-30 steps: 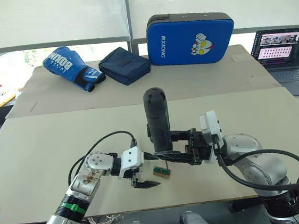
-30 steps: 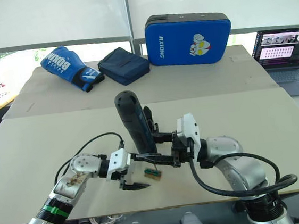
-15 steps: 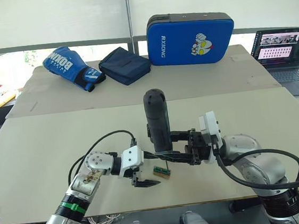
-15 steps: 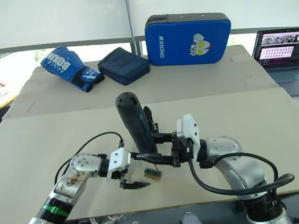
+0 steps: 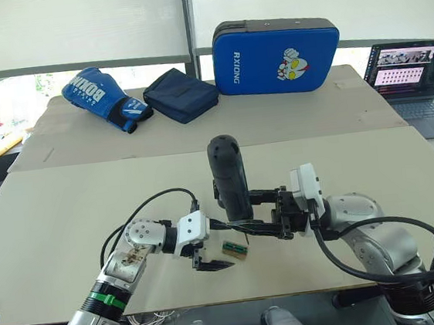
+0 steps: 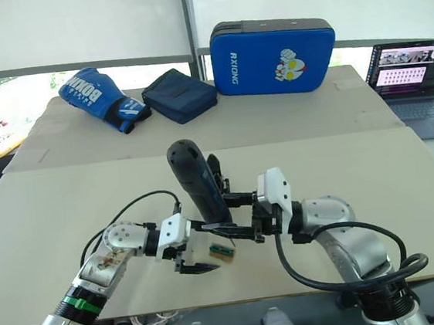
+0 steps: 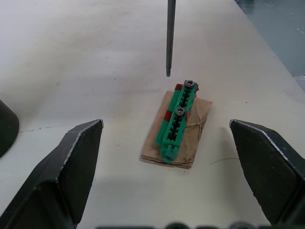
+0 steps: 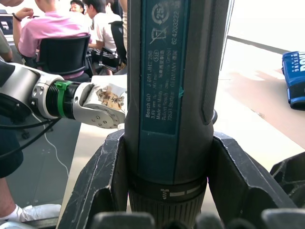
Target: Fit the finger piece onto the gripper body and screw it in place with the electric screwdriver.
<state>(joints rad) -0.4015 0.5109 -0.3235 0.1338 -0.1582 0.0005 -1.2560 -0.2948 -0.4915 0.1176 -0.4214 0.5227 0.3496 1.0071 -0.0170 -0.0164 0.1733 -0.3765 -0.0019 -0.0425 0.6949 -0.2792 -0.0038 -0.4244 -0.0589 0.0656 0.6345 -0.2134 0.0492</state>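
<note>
Since a second earlier, the electric screwdriver (image 5: 229, 178) had sunk slightly in my right gripper (image 5: 273, 212), its rounded butt sitting a little lower against the table (image 5: 67, 217) than before; nothing else had shifted. Its long axis stood near upright, tilted a touch, butt up and thin metal bit (image 7: 170, 36) pointing down. From my left wrist, the bit's tip hung just above the far end of the small green-topped block (image 7: 178, 120), not touching it. That block lay on a scrap of brown card (image 7: 194, 138), two screw heads showing along its top.

My right fingers (image 8: 102, 179) were clamped on the screwdriver's barrel, one on each side, just above its collar. My left gripper (image 5: 209, 263) stood with its two black fingers (image 7: 71, 164) wide apart, holding nothing, the green block lying between them on the table.

At the table's far side lay a blue boxing glove (image 5: 104, 98), a dark blue pouch (image 5: 180, 94) and a blue strike pad (image 5: 276, 55); a laptop (image 5: 414, 80) sat off to the right.
</note>
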